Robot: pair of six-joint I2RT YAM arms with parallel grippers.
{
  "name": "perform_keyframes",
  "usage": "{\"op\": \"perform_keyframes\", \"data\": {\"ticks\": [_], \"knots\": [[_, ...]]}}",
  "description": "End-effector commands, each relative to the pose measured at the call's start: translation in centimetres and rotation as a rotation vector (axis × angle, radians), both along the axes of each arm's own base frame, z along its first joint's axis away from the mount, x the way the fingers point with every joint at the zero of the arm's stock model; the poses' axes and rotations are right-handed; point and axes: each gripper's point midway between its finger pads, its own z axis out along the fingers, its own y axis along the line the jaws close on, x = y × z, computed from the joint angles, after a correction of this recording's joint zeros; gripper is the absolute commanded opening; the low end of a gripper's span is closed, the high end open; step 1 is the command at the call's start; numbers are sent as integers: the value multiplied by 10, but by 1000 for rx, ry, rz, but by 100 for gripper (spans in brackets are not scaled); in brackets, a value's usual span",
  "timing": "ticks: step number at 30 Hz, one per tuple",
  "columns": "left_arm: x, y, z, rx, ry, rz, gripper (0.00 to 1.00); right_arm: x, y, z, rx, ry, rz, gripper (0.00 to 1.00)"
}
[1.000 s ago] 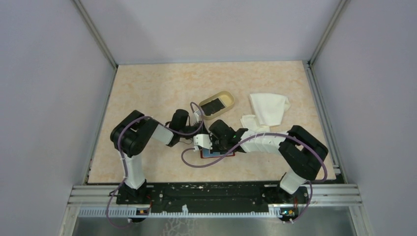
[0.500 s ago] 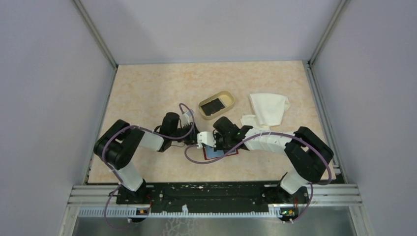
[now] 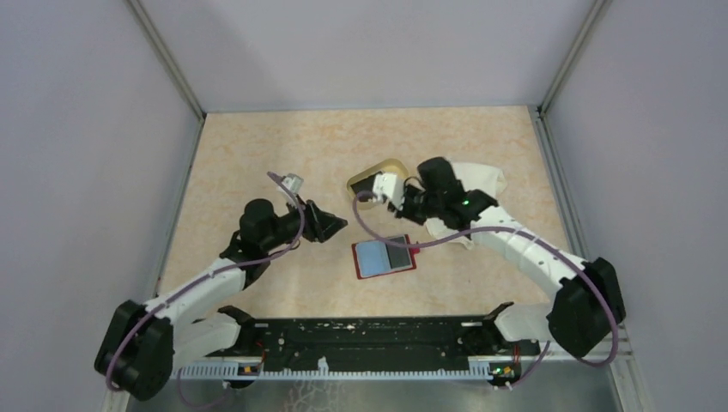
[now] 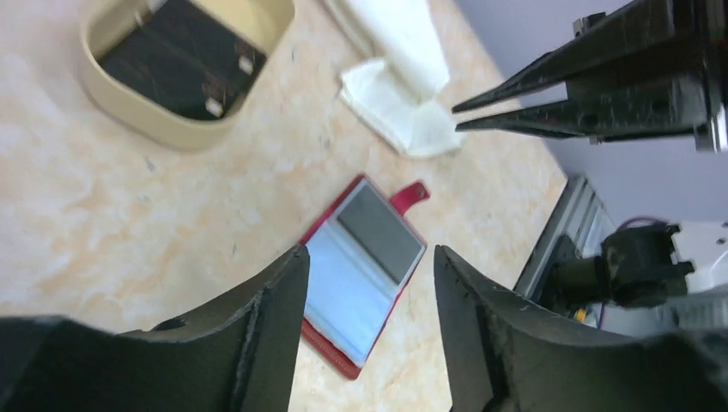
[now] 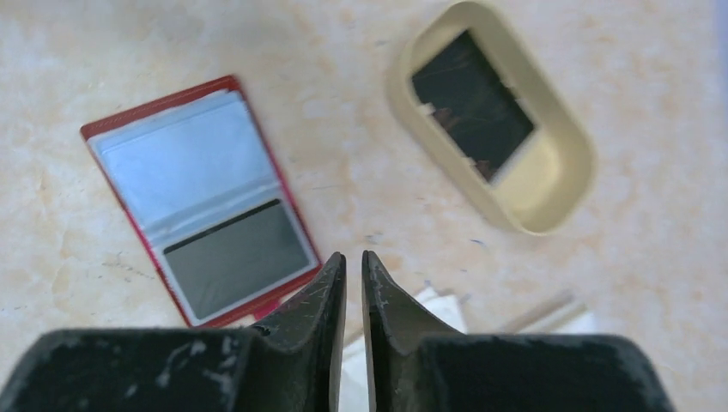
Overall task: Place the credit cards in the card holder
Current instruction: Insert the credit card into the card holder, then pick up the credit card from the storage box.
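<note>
Left of card holder point(image 3: 384, 257), up off desk point(image 3: 257, 154): left gripper point(image 3: 333, 225), released, empty. Holder itself flat and open on desk, one pocket light blue, the other dark grey. Just behind holder: tan tray point(image 5: 549, 184) with black credit cards point(image 5: 470, 103) inside. Also behind holder, overhead: right gripper point(image 5: 354, 257), clenched to a hairline gap, nothing held. Behind-right of holder: white cloth point(image 3: 470, 184).

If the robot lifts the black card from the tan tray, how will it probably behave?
The black card looks thin and flat, so probably light and fairly stiff. It lies flat on the floor of the tan tray, walled all round, so it may be hard to get under and could slip.
</note>
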Motion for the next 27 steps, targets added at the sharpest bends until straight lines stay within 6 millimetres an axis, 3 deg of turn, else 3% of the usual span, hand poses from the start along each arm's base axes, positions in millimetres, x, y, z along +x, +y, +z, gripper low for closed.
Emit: {"op": "perform_keyframes", "data": {"ticks": [1, 2, 3, 6, 7, 12, 16, 22, 27], "knots": [[8, 34, 26, 76, -197, 151, 76, 12, -17, 94, 238, -98, -34, 19], [8, 40, 32, 70, -229, 180, 91, 14, -24, 106, 282, -121, -47, 30], [7, 45, 36, 59, -253, 205, 98, 16, -30, 116, 321, -143, -66, 42], [1, 52, 44, 3, -270, 253, 99, 17, -42, 143, 410, -239, -97, 75], [0, 53, 43, -17, -253, 260, 99, 17, -42, 150, 415, -250, -95, 81], [-10, 45, 44, -123, -222, 226, 99, 8, -20, 165, 491, -114, -17, 85], [-7, 46, 50, -185, -194, 262, 99, 8, 5, 177, 615, -2, 54, 84], [-3, 49, 75, -228, -230, 289, 99, 16, 24, 162, 646, 159, 78, 84], [-6, 48, 76, -308, -206, 294, 99, 13, 23, 138, 649, 200, 53, 85]]}}
